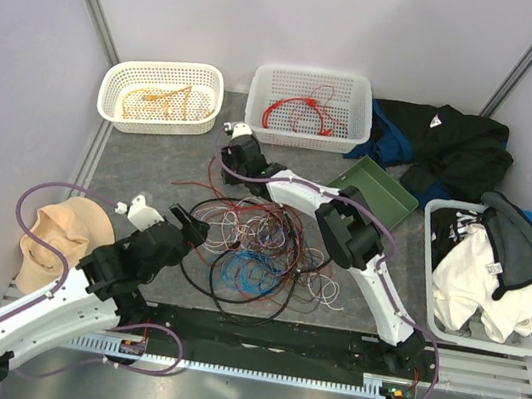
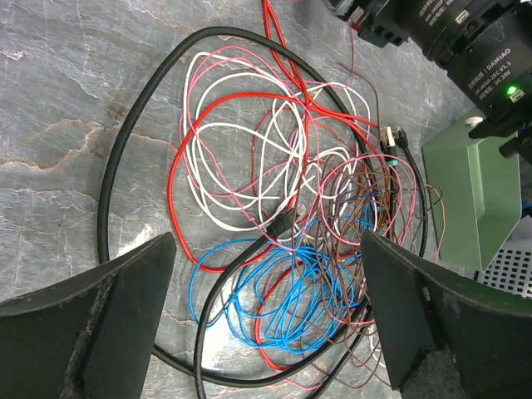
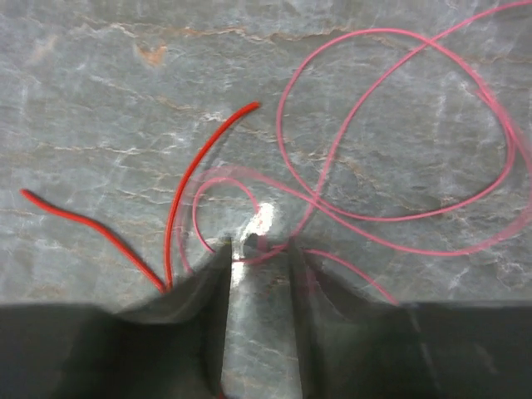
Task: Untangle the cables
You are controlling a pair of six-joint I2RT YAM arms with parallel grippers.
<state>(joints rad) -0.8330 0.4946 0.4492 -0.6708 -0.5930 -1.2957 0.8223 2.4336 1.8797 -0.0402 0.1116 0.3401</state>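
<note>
Cables [image 2: 278, 226], tangled thin coloured wires, lie under the empty, wide-open left gripper [image 2: 268, 239]. Only the right wrist view shows the right gripper [image 3: 258, 245] narrowly parted astride a pink wire [image 3: 391, 32].

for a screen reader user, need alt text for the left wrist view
A tangle of cables lies on the grey table, framed by the open left tool. A thick black cable loops around red, white, pink and blue wires; green box at right.
</note>
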